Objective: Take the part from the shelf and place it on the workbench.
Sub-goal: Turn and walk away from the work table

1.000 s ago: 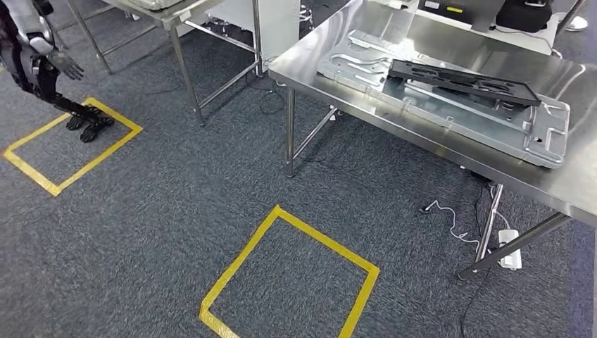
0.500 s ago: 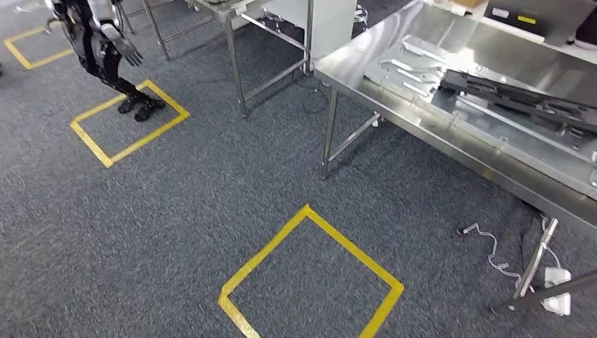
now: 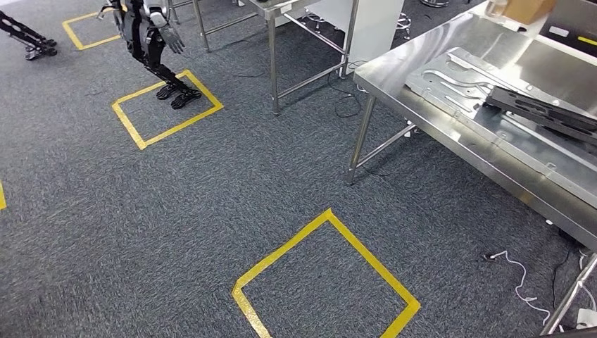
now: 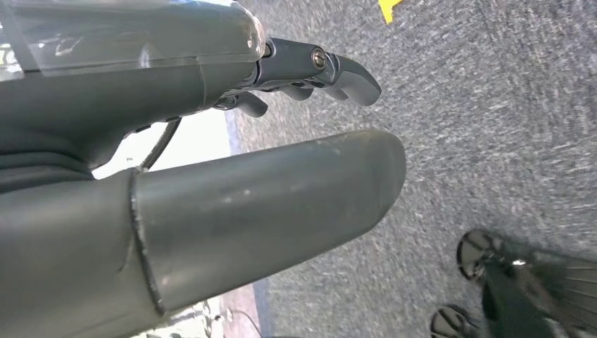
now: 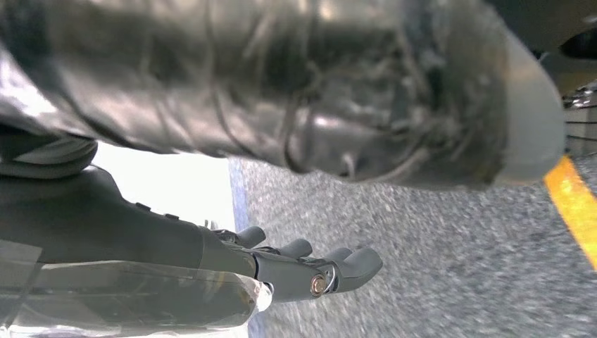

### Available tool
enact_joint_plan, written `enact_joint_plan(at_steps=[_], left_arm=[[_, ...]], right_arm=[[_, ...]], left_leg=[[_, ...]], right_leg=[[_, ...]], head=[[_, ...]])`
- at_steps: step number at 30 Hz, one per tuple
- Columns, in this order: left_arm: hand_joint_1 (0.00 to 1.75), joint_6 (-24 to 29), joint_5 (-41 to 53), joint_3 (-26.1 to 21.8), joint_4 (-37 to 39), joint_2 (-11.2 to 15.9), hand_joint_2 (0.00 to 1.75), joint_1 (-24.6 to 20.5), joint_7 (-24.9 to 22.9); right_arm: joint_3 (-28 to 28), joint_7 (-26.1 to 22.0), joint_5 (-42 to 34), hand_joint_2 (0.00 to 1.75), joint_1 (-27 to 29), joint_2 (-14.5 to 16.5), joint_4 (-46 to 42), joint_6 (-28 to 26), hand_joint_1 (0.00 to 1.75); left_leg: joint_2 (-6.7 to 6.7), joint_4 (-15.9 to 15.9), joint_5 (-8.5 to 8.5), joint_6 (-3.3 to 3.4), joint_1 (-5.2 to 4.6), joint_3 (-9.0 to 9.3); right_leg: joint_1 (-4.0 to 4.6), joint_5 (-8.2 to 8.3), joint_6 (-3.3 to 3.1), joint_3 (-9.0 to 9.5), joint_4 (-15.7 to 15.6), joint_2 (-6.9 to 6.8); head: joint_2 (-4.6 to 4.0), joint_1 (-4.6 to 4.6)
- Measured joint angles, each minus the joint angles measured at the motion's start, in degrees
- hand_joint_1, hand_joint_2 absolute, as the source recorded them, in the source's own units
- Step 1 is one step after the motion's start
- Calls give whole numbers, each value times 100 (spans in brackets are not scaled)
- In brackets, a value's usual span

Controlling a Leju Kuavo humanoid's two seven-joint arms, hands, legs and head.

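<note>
Both robot hands, left (image 4: pixel 310 70) and right (image 5: pixel 310 271), hang spread, empty; part (image 3: pixel 542 113) on workbench (image 3: pixel 422 70)

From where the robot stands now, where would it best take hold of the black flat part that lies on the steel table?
The black part is long and flat, lying on a metal plate. Probably grip its near long edge, coming from the table's front side. Both hands, left and right, hold nothing.
</note>
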State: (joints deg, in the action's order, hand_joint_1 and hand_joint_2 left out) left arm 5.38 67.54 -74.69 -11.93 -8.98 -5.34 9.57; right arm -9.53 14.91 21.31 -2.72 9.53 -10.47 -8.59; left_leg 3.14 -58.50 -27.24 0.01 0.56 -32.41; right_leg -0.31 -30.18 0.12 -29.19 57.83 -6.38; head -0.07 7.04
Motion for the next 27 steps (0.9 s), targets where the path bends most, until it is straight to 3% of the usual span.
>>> enact_joint_plan(at_steps=[6,8,10,11,12,14,15,16,18,20,22,23,24,25,27], left_arm=[[0,0,0,0,0,2,0,8,-2],[0,0,0,-2,0,5,0,24,-4],[0,0,0,-5,0,9,0,33,-11],[0,1,0,-6,0,10,0,27,-17],[0,2,0,-7,0,12,0,20,-27],[0,4,1,-7,0,13,0,10,-45],[0,4,2,-7,0,13,0,12,-51],[0,5,2,-7,0,13,0,15,-52],[0,9,2,-7,0,15,0,15,-53],[0,11,2,-7,0,13,0,-2,-54],[0,14,3,-7,0,12,0,-8,-55],[0,17,4,-7,0,13,0,-3,-55],[0,22,5,-7,0,13,0,3,-57],[0,28,6,-7,0,14,0,7,-60],[0,37,7,-7,0,14,0,1,-63]], right_arm=[[0,0,6,0,-11,0,0,0,0],[0,0,14,0,-33,0,0,0,0],[0,1,25,0,-49,0,-1,0,0],[0,3,29,0,-45,0,-1,3,0],[1,5,36,0,-37,-1,-1,11,0],[2,5,51,0,-23,-9,3,40,0],[2,4,58,0,-26,-14,5,52,0],[2,2,63,0,-31,-17,7,60,0],[2,1,69,0,-29,-17,8,62,0],[2,1,74,0,-8,-18,9,68,0],[2,0,78,0,2,-20,9,75,0],[2,0,79,0,0,-22,9,78,0],[2,0,81,0,-4,-23,9,80,0],[2,0,84,0,-9,-24,9,82,0],[2,0,98,0,-17,-25,9,86,0]], left_leg=[[-23,1,1,7,-4,-5],[-74,4,4,38,-19,-19],[-183,58,41,125,-5,1],[-256,85,61,166,4,10],[-402,100,78,203,10,21],[-785,48,84,145,8,-41],[-966,30,92,89,12,-68],[-1049,7,93,33,21,-99],[-845,-187,-29,-12,12,-194],[-521,-792,-359,-45,13,-482],[-408,-1426,-613,-85,35,-790],[-382,-1515,-601,-100,45,-825],[-354,-1384,-488,-107,52,-744],[-300,-1055,-307,-105,57,-556],[-36,-298,-47,-72,40,-142]], right_leg=[[2,-4,8,6,-1,-17],[2,-1,34,27,-14,-64],[-27,-155,88,-18,161,138],[-42,-363,109,-194,539,310],[-57,-437,120,-351,828,501],[-45,-243,61,-409,714,838],[-36,-11,16,-286,365,926],[-44,98,-38,-175,85,975],[-61,131,-125,-128,11,816],[-52,137,-184,-100,-28,643],[-32,125,-198,-99,-27,470],[-28,116,-196,-96,-26,390],[-27,107,-189,-89,-24,314],[-28,94,-175,-75,-22,242],[-13,59,-131,-38,-14,114]], head=[[0,1],[0,0],[0,1],[0,1],[0,2],[0,1],[0,1],[0,0],[0,-2],[0,-5],[0,-7],[0,-6],[0,-7],[0,-7],[0,-7]])
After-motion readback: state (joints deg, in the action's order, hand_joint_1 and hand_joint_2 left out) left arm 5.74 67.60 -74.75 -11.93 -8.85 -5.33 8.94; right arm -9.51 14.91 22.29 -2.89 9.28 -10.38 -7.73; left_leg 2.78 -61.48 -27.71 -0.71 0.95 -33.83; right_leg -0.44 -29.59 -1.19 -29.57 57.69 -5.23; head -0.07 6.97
